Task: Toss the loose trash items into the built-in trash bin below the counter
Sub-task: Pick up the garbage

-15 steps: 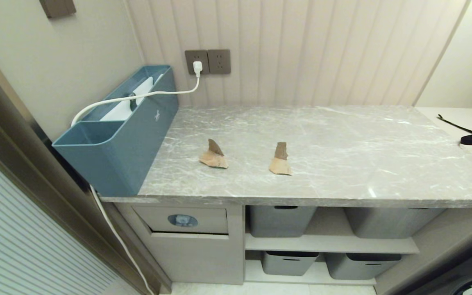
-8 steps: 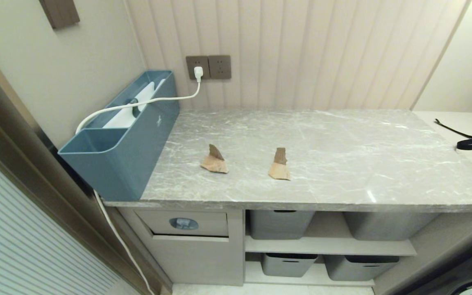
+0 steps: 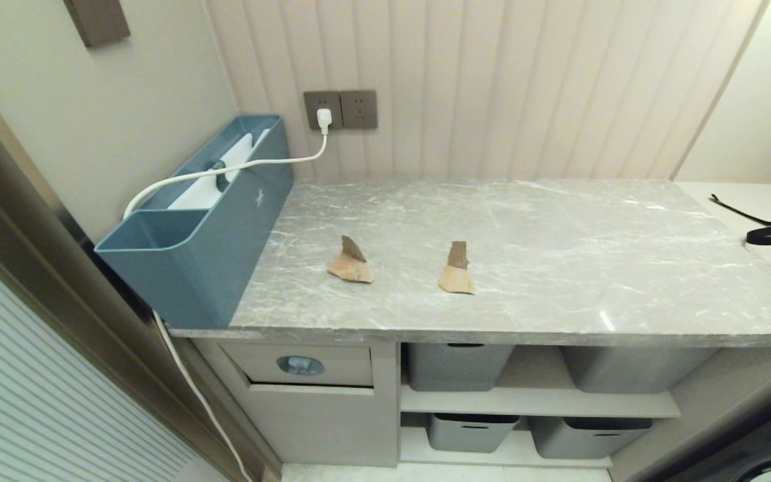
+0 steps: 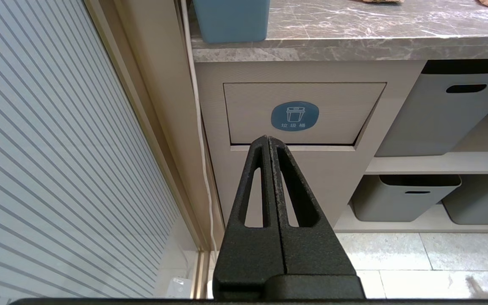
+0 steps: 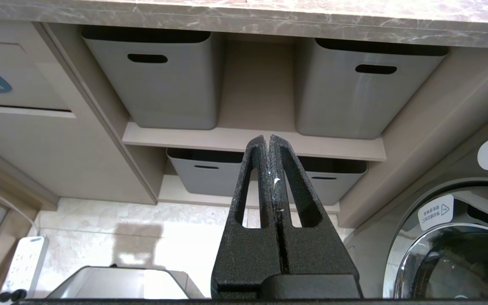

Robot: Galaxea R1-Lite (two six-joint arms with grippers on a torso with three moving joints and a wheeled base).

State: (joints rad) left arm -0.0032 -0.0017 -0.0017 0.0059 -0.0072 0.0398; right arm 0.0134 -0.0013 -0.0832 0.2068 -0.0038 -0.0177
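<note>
Scraps of torn tan-brown cardboard lie on the wide grey marble-patterned stone desk [image 3: 559, 268], two in sight: one pointed scrap [image 3: 351, 262] towards the left, the other scrap [image 3: 457, 270] near the middle, well apart from each other and both set back from the thick front edge. A long blue plastic box [image 3: 205, 227] stands at the desk's left end, with a white cable [image 3: 225, 169] running from it to a wall socket [image 3: 340, 109]. Below the desk on the left sits the beige built-in trash bin [image 4: 303, 112], its rectangular flap marked with a blue oval sticker [image 4: 295, 115]; grey plastic storage tubs [image 5: 159, 80] fill the shelves beside it. Low before the bin, the left tool [image 4: 268, 140] has its black fingers pressed together, holding nothing. Pointed at the tub shelves, the right tool [image 5: 267, 139] is likewise pinched together and empty
</note>
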